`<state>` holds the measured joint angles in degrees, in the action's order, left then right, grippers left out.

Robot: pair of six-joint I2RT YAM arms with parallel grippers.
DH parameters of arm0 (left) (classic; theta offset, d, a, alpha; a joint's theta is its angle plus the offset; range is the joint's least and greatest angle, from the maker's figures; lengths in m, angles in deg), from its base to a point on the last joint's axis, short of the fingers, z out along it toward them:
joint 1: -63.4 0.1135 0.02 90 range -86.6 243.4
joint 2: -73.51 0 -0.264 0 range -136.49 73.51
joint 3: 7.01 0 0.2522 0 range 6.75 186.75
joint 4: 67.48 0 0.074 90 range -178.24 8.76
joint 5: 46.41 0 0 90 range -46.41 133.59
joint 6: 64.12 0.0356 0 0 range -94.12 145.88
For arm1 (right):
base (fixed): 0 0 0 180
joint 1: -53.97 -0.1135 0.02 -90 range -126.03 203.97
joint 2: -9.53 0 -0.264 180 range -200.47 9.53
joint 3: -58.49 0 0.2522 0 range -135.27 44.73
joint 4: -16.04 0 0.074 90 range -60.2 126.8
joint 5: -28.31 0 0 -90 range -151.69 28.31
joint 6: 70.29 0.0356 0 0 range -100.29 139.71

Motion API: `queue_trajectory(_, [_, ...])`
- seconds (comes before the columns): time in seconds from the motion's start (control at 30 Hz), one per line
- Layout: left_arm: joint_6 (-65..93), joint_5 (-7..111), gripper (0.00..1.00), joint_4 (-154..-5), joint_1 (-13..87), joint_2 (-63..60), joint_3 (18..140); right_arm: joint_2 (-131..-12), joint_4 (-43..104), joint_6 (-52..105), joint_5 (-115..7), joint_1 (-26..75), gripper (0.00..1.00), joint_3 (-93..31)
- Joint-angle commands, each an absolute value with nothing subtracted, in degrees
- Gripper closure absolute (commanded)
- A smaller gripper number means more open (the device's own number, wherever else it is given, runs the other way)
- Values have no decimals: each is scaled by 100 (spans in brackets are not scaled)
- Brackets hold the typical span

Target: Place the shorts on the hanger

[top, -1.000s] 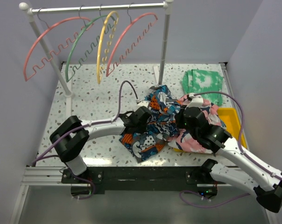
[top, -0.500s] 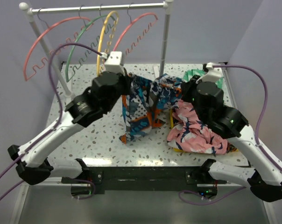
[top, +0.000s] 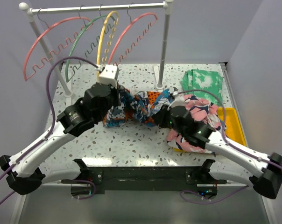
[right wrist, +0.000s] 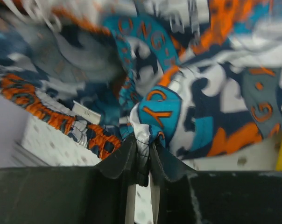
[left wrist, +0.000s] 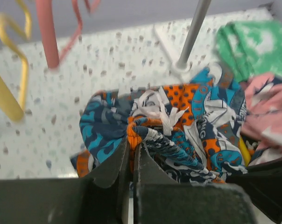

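Observation:
The shorts (top: 140, 107), in a blue, orange, grey and white print, hang bunched between both grippers above the middle of the table. My left gripper (top: 118, 99) is shut on their left end; the left wrist view shows the cloth (left wrist: 178, 126) pinched in the jaws (left wrist: 132, 148). My right gripper (top: 165, 116) is opening at their right end, a white and teal fold (right wrist: 159, 116) caught at the jaws (right wrist: 142, 143). Two coral-pink hangers (top: 131, 39) (top: 45, 46) hang on the rail at the back.
A green hanger (top: 80, 46) and a yellow hanger (top: 105, 42) hang between the pink ones. The rack's right post (top: 163, 51) stands just behind the shorts. A pink floral garment (top: 199, 121) lies over a yellow bin (top: 234, 123). A green-and-white cloth (top: 202, 80) lies back right.
Both grippers lifted the shorts off the table and spread them. The shorts now hang more bunched, and the right gripper has moved to the left.

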<state>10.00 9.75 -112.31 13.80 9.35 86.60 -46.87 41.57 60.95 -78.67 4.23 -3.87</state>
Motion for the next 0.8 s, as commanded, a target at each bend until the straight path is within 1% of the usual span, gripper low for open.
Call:
queue_trajectory(0.0, [-545,851,100,-11657,1489,1784,6974,-4909,4076,6559,-7505,35,62,464])
queue_trajectory(0.07, [-1066,992,100,-11728,1489,2050,6347,-4690,4306,6489,-7786,27,49,579])
queue_trajectory(0.1, [-1495,1149,100,-11728,1489,2277,5795,-4620,4507,6402,-7900,27,38,553])
queue_trajectory(0.17, [-1840,1265,100,-11701,1498,2446,5352,-4583,4675,6042,-8120,27,32,300])
queue_trajectory(0.2, [-2120,1274,100,-11719,1489,2542,5055,-4645,4859,5884,-8155,27,31,150])
queue_trajectory(0.33, [-2790,932,100,-12228,1497,2604,4736,-5583,5264,5092,-8059,27,30,-922])
queue_trajectory(0.37, [-2860,870,100,-12272,1498,2605,4692,-6099,5413,5013,-7972,18,30,-1080])
queue_trajectory(0.4, [-2957,792,100,-12307,1498,2622,4613,-6339,5423,4821,-7849,18,30,-1325])
queue_trajectory(0.43, [-2984,756,100,-12317,1489,2640,4577,-6550,5414,4732,-7735,0,31,-1423])
queue_trajectory(0.47, [-3045,703,100,-12343,1489,2614,4542,-7014,5440,4661,-7716,-104,31,-1520])
queue_trajectory(0.53, [-3361,475,100,-12527,1498,2552,4428,-7438,5476,4389,-7778,-280,31,-1792])
queue_trajectory(0.63, [-3783,185,100,-12817,1515,2473,4340,-8142,5660,4169,-8085,-632,31,-2136])
queue_trajectory(0.77, [-3872,44,100,-12818,1594,2560,4252,-8880,5722,4133,-7849,-720,36,-2321])
